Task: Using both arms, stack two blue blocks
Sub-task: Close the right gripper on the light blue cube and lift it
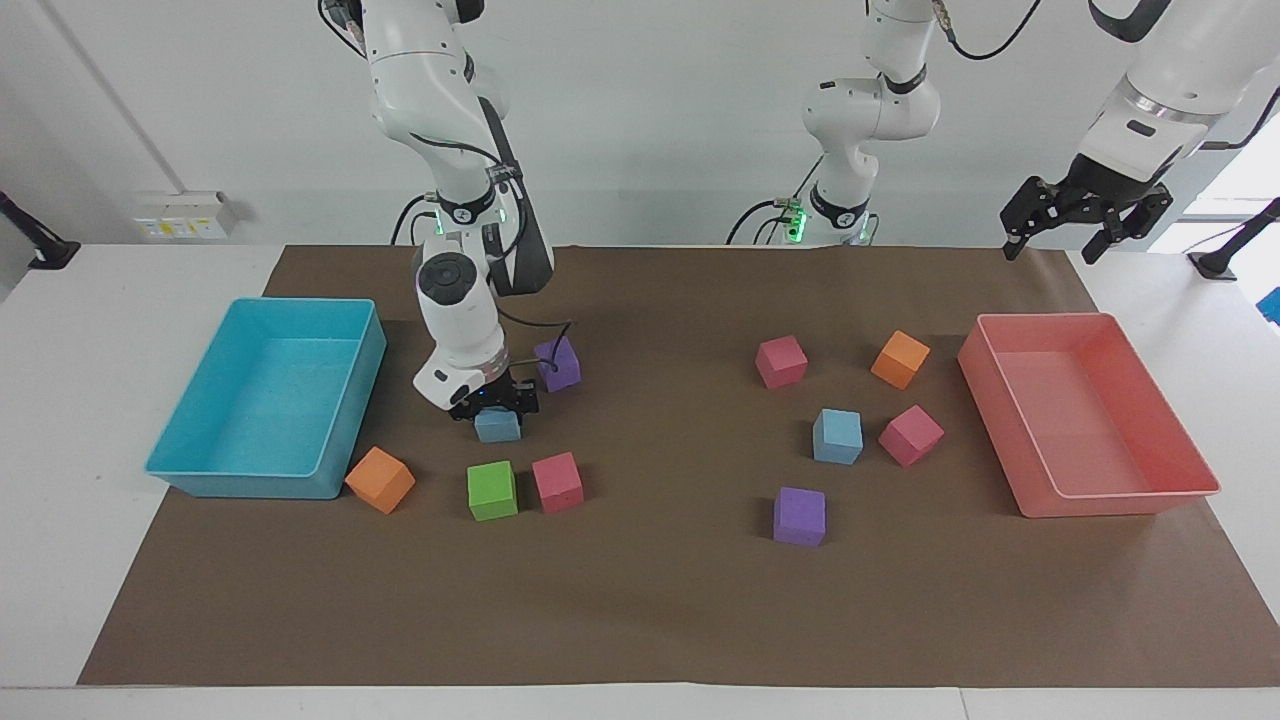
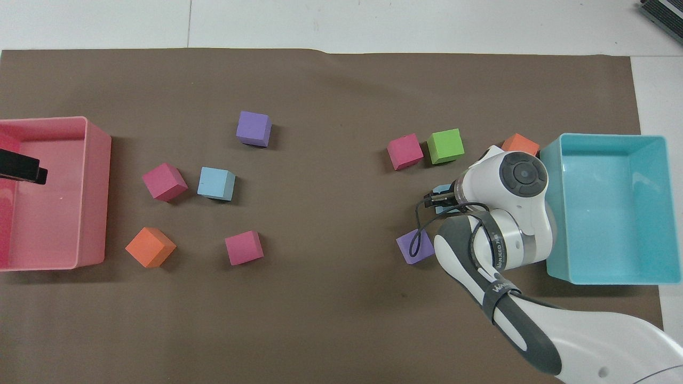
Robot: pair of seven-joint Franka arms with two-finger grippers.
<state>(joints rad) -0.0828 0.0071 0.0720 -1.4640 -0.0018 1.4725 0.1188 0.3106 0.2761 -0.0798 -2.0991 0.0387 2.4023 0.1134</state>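
One blue block [image 1: 498, 429] [image 2: 442, 190] lies on the brown mat beside the turquoise tray, nearer to the robots than the green and pink cubes. My right gripper [image 1: 497, 411] [image 2: 439, 198] is down over it and straddles its top; the wrist hides most of the block in the overhead view. The second blue block [image 1: 838, 437] [image 2: 216, 183] sits untouched toward the left arm's end, beside a pink cube [image 1: 911, 435]. My left gripper [image 1: 1055, 248] [image 2: 21, 169] waits open in the air over the pink tray's end, holding nothing.
A turquoise tray [image 1: 250, 486] stands at the right arm's end and a pink tray [image 1: 1110, 496] at the left arm's end. A purple cube [image 1: 558, 363] lies close beside the right gripper. Green [image 1: 492, 490], pink [image 1: 557, 482], orange [image 1: 380, 480] and other cubes are scattered around.
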